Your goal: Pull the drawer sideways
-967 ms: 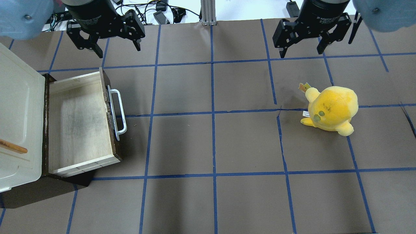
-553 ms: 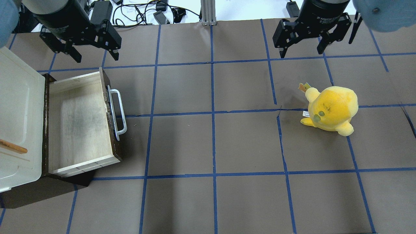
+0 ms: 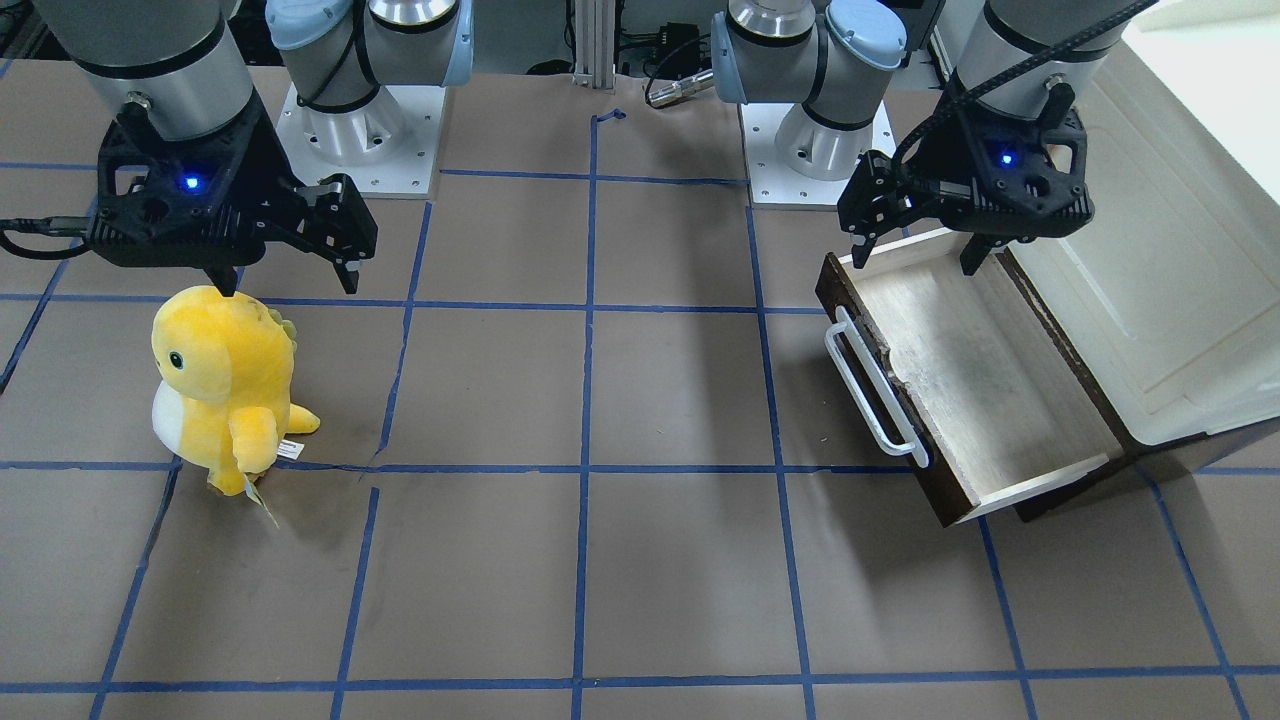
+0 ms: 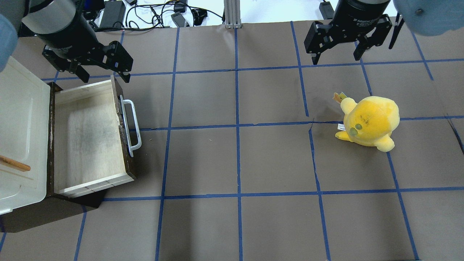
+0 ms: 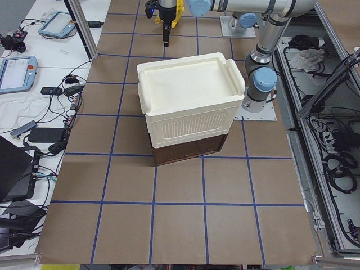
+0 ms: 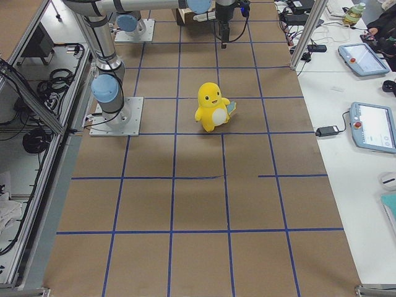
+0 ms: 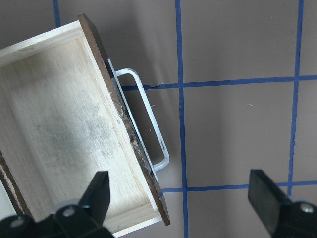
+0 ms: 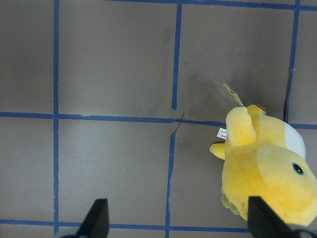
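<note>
The wooden drawer (image 4: 87,141) stands pulled out of a dark cabinet at the table's left, with pale bare wood inside, a dark brown front and a white bar handle (image 4: 131,123). It also shows in the front view (image 3: 990,400) and the left wrist view (image 7: 69,134). My left gripper (image 4: 106,78) is open and empty, hovering above the drawer's far end; it also shows in the front view (image 3: 913,262) and the left wrist view (image 7: 181,198). My right gripper (image 4: 336,59) is open and empty, far to the right, above the table.
A big cream-white plastic box (image 4: 21,119) sits on the dark cabinet (image 5: 188,149) behind the drawer, with a wooden handle on its side facing the drawer. A yellow plush toy (image 4: 369,121) stands at the right, just in front of my right gripper.
My left gripper has moved left and a little nearer, from right of the drawer's far end to above it. The right arm, the drawer and the plush have not moved.
</note>
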Available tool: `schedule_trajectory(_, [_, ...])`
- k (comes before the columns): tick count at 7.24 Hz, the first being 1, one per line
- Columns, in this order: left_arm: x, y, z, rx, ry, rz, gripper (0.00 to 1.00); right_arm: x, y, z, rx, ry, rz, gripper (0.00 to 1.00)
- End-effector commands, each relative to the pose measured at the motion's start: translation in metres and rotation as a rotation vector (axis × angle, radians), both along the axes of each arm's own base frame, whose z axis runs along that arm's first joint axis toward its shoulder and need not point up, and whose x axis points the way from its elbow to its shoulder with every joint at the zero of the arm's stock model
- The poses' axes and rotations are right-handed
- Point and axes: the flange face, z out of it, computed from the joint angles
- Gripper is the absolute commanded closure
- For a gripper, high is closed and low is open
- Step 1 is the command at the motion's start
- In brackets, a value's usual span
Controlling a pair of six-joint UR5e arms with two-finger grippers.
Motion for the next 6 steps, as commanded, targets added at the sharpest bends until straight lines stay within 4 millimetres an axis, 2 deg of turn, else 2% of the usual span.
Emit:
schedule_trajectory(1, [0.0081, -0.0002, -0.0035, 0.006, 0.001, -0.003, 0.0, -0.0001, 0.0, 0.0, 0.0, 0.001, 0.001, 0.0])
schedule_trajectory(6, [0.004, 0.006, -0.0073, 0.012, 0.008, 0.006, 0.0, -0.0001, 0.0, 0.0, 0.0, 0.001, 0.0, 0.0])
